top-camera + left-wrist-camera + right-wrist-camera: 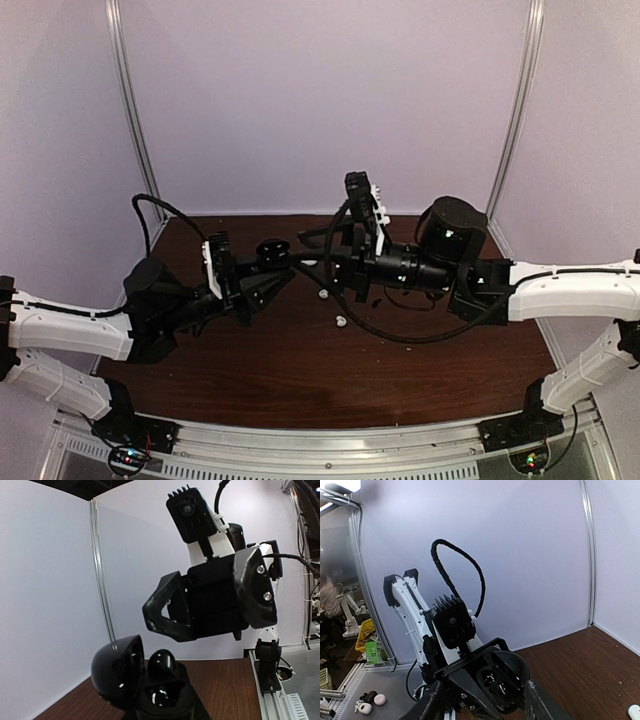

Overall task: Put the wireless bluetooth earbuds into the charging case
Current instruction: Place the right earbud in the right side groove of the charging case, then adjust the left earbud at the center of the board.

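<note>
From above, the left pincer (278,277) sits over the middle of the table (300,380), clenched on the black case (272,248). The right pincer (328,264) faces it from just beside. 2 white earbuds lie loose on the wood under the right arm, the upper earbud (323,294) and the lower earbud (341,321). Both are apart from the case, so neither is seated yet.

In the left wrist view, the case sits at the bottom of the picture with its lid (117,667) swung back and its glossy sockets facing up. Whether a dark bud already sits in one socket cannot be told. Above it, the right pincer's jaws stand apart, released, with nothing visible between them.

In the right wrist view, that pincer's own fingers (432,705) are spread wide. The open mouth of the case, gripped by the left pincer, lies in line between them. 1 larger white object shows at the lower right edge, resting on the table.

The step in hand looks like fetching a bud with the empty right pincer. To do it well:

- The right pincer should drop straight onto 1 bud and pinch it lightly across its narrow sides, since the smooth shell is likely to squirt out.
- The left arm should hold the case steady with its mouth up.
- The bud should be turned to match its socket, lowered in, and released only once it sits flush.
</note>
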### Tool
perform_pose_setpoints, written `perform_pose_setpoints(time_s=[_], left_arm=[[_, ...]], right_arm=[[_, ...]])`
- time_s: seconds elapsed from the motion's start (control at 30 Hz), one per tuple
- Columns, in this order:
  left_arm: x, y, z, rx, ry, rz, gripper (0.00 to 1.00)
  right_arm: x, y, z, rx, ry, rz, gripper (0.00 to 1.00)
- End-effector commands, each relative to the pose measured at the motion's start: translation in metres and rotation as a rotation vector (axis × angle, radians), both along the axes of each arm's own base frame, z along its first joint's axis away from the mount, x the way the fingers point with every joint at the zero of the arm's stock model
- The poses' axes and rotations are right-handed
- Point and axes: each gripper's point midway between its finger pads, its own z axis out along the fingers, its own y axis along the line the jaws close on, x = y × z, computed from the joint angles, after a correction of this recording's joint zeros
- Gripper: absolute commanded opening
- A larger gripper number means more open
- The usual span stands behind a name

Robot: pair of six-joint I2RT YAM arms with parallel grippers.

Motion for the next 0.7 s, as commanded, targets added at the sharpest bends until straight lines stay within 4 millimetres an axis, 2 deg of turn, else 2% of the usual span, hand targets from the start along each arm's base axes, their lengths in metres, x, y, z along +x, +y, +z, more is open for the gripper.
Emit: perform_pose_setpoints(time_s=[0.0,0.13,0.23,0.3,0.5,0.57,0.67], left_arm=[[-0.003,0.007,0.017,-0.053,-0.03,0.002,0.0],[-0.003,0.009,0.015,-0.047,-0.022,0.009,0.01],[-0.002,0.011,0.013,-0.041,-0.015,0.021,0.0],[-0.001,0.013,0.011,-0.038,-0.01,0.033,0.01],[0.0,0.017,0.008,-0.039,-0.002,0.046,0.01],[0.001,0.017,0.008,-0.039,-0.001,0.048,0.01],[0.002,0.016,0.005,-0.031,0.003,0.053,0.01]], right_arm=[[-0.001,-0.023,0.029,0.022,-0.035,-0.053,0.56],[0.019,-0.043,0.023,-0.017,0.018,-0.139,0.58],[0.044,-0.062,-0.001,-0.097,0.107,-0.24,0.6],[0.065,-0.076,-0.028,-0.185,0.176,-0.32,0.6],[0.128,-0.139,-0.14,-0.454,0.436,-0.567,0.57],[0.14,-0.155,-0.171,-0.516,0.49,-0.613,0.55],[0.15,-0.165,-0.206,-0.609,0.51,-0.654,0.55]])
